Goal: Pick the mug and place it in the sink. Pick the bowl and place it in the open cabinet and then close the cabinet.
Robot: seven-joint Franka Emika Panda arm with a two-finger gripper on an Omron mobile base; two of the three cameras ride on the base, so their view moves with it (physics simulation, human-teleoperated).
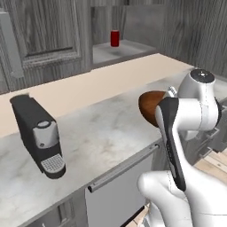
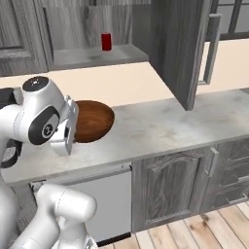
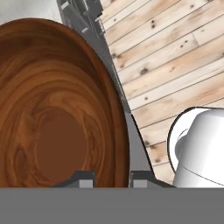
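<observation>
Hand view shows my gripper (image 3: pixel 113 177) clamping the rim of the wide glossy brown wooden bowl (image 3: pixel 52 109).

I see flat, even rendered light with no clear source. The marble surface (image 1: pixel 102 137) looks pale and matte, with only a soft shadow under the coffee machine (image 1: pixel 39 135). The bowl (image 3: pixel 57 109) carries a mild gloss in my hand view, sharp at close range. Textures are slightly soft and pixelated; edges show no distortion.
</observation>
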